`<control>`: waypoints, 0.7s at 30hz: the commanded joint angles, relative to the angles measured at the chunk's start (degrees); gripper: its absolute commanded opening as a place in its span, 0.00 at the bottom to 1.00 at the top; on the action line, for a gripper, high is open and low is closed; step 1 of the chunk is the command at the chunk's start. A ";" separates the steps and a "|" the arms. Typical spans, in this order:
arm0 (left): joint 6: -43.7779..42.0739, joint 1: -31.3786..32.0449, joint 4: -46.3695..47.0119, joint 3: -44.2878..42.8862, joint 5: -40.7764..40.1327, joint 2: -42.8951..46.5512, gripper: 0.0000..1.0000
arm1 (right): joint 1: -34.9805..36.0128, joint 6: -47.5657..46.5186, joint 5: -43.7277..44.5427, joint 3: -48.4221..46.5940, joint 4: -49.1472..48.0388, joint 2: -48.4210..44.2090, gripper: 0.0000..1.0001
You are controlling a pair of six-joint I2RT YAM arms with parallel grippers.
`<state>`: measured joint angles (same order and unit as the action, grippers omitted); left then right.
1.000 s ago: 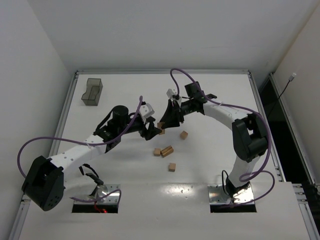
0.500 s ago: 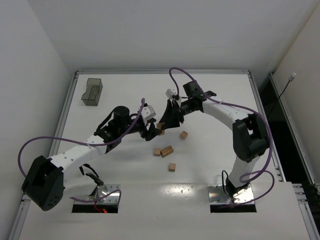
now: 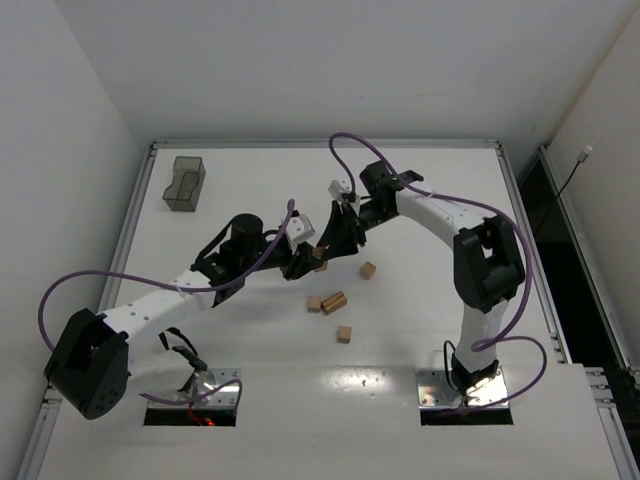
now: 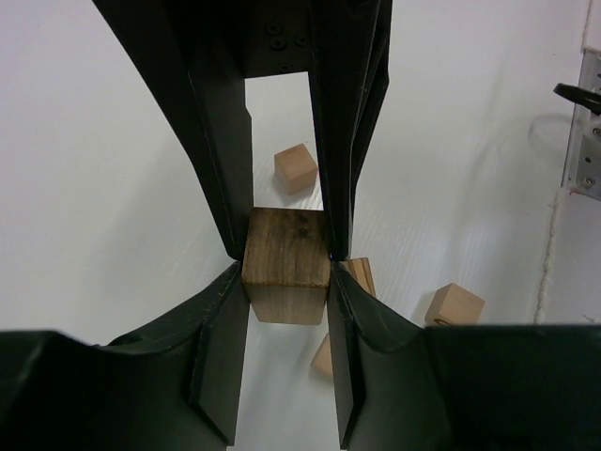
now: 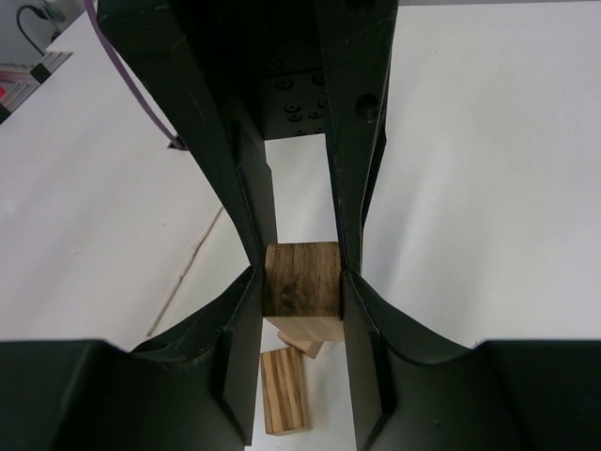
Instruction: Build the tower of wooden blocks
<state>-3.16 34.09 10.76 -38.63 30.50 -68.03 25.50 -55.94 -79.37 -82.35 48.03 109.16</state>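
Meeting over the white tabletop (image 3: 430, 200), the left end effector (image 4: 285, 256) pinches a small light-brown wooden cube (image 4: 286, 246) between its fingers while the right end effector (image 5: 300, 271) clamps the same cube (image 5: 300, 277), a light, rigid, smooth-faced piece probably best gripped squarely on opposite flat sides.

a robotics lab cell is suggested: a bare white table (image 3: 420, 190) edged with metal rails (image 3: 320, 144) is enclosed by plain white panels (image 3: 300, 60). two arms (image 3: 150, 310) are bolted to plates (image 3: 455, 390) at its near edge, with purple cables (image 3: 45, 300) left looped in the open. what may be a wall plug (image 3: 585, 152) is seen at right.
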 commanded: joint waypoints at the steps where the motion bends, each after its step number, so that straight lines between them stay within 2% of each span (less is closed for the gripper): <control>1: -1.85 0.28 2.68 -0.13 -1.14 -0.17 0.00 | 0.43 -10.76 -5.00 -3.78 10.32 1.39 0.00; 3: -1.85 0.28 2.68 -0.13 -1.15 -0.17 0.00 | 0.43 -11.38 -5.00 -4.31 11.47 2.02 0.00; 7: -1.85 0.81 2.68 0.40 -1.15 0.35 0.00 | 0.43 -11.38 -4.47 -4.92 12.08 2.63 0.15; 8: -1.85 0.81 2.68 1.10 -1.15 0.35 0.00 | -0.09 -11.38 -3.95 -4.93 12.09 2.63 0.23; 10: -1.85 0.81 2.68 1.62 -1.15 0.88 0.00 | -0.10 -11.38 -3.34 -4.93 12.09 2.63 0.31; 11: -1.85 1.33 2.68 1.63 -1.15 0.88 0.00 | -0.62 -11.38 -2.72 -4.93 12.09 2.63 0.43; 12: -1.85 1.33 2.68 1.63 -1.15 1.40 0.00 | -0.62 -11.38 -2.72 -4.93 11.56 2.63 0.46; 21: -1.85 2.39 2.68 3.21 -2.20 2.46 0.00 | -4.31 -11.38 -0.96 -8.27 10.50 2.63 0.49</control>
<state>-4.05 35.62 10.52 -35.70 28.03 -67.37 22.65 -64.55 -78.19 -87.83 59.16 111.61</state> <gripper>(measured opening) 0.305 0.484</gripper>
